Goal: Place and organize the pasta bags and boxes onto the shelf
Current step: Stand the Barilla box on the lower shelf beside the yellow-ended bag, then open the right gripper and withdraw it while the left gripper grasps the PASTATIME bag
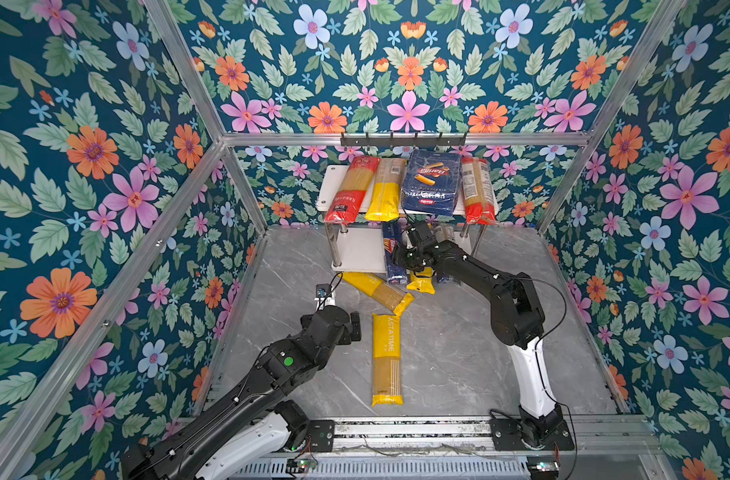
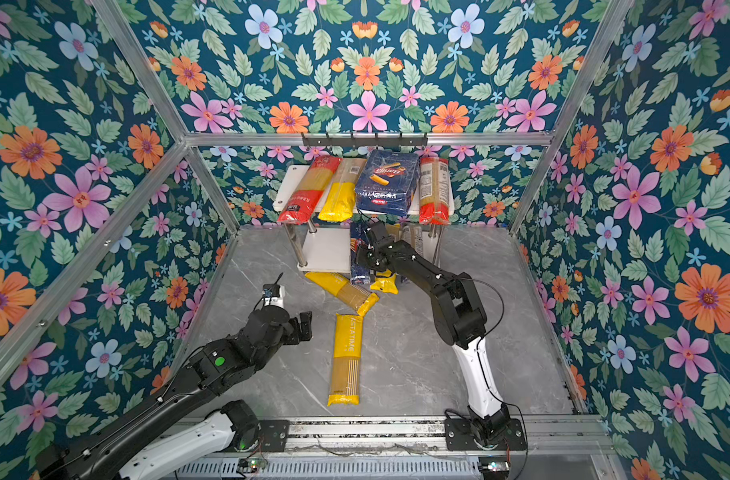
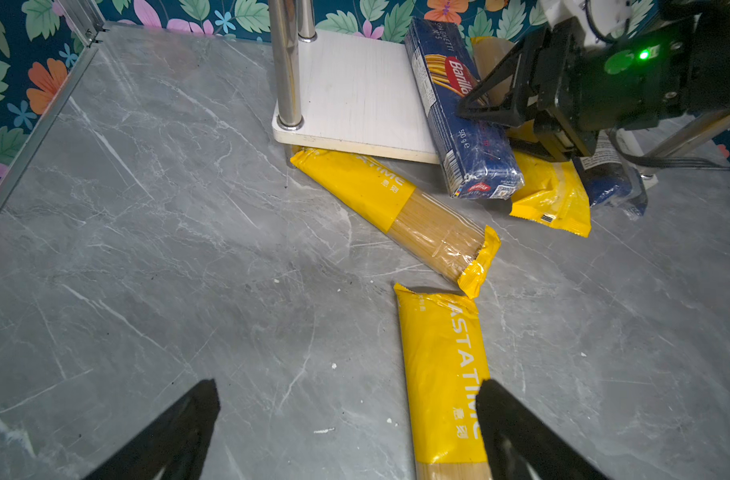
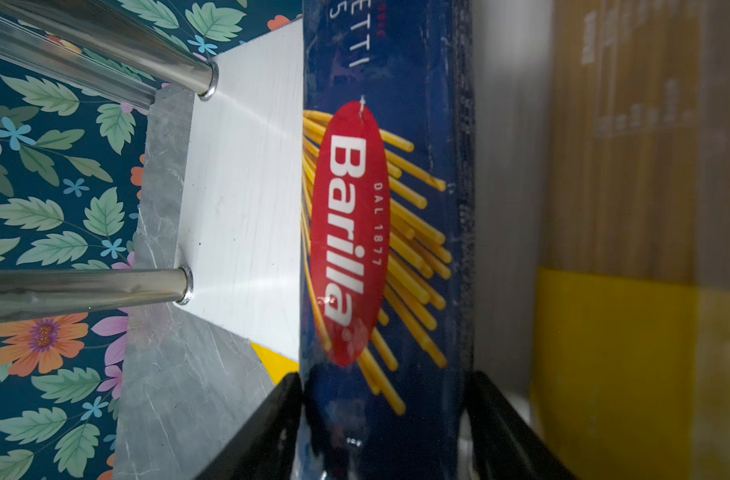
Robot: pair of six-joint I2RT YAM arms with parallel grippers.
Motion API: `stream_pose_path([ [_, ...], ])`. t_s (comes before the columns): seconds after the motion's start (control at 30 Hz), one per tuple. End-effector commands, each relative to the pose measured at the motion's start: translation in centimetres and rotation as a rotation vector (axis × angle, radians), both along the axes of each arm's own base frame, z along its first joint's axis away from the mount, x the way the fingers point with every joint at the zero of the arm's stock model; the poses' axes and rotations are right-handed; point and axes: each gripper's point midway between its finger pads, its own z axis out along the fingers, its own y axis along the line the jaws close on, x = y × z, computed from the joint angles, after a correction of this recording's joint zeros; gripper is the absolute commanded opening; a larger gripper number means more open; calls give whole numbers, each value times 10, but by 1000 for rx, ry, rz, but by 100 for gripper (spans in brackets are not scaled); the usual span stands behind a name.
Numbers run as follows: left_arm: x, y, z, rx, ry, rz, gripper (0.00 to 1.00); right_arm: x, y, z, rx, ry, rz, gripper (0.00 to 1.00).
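Right gripper (image 4: 384,378) straddles spaghetti box (image 4: 388,208), grip unclear | left gripper (image 3: 346,386) spread, empty | shelf (image 1: 330,187) top: four packs (image 1: 432,183)

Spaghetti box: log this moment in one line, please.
right gripper astride spaghetti box, grip unclear | box on shelf lower board, overhanging front | left gripper open, beside yellow bag on table

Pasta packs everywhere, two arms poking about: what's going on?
The right gripper straddles the blue spaghetti box on the shelf's lower board; whether it grips is unclear. The left gripper hangs open by a yellow bag on the table. Four packs lie on the top board. Another yellow bag lies by the shelf.
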Motion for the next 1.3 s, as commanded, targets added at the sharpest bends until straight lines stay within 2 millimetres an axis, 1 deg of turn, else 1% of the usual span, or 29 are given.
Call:
stream_pose_path([
  [0.0,-1,2,1,5,1,2,100,-4,3,10,36,-18,16,72],
  [0.07,-1,2,3,0,-1,1,100,-8,2,16,47,-28,25,78],
  [0.13,-1,2,3,-1,-1,2,100,-12,1,21,54,-38,34,81],
  [0.27,-1,0,3,-12,1,0,100,-19,1,29,65,-42,49,82],
  [0.5,-5,3,3,-37,5,8,100,-36,-4,28,97,-17,56,84],
  [0.7,-9,5,-3,-55,19,14,100,-62,-1,36,110,-23,87,84],
  [0.8,-11,4,-12,-66,42,17,100,-81,2,40,94,-25,113,84],
  [0.83,-12,4,-16,-70,52,20,100,-90,5,41,88,-27,127,84],
  [0.97,-16,2,-32,-77,94,23,100,-125,4,44,62,-28,149,84],
  [1.0,-18,-1,-39,-88,114,14,99,-133,2,44,56,-29,151,84],
  [1.1,-25,-7,-58,-125,168,0,99,-163,-7,46,27,-34,161,84],
  [1.13,-28,-8,-64,-133,184,0,98,-174,-13,51,21,-43,162,85],
  [1.27,-38,-10,-81,-168,222,8,98,-214,-36,50,-40,-49,162,85],
])
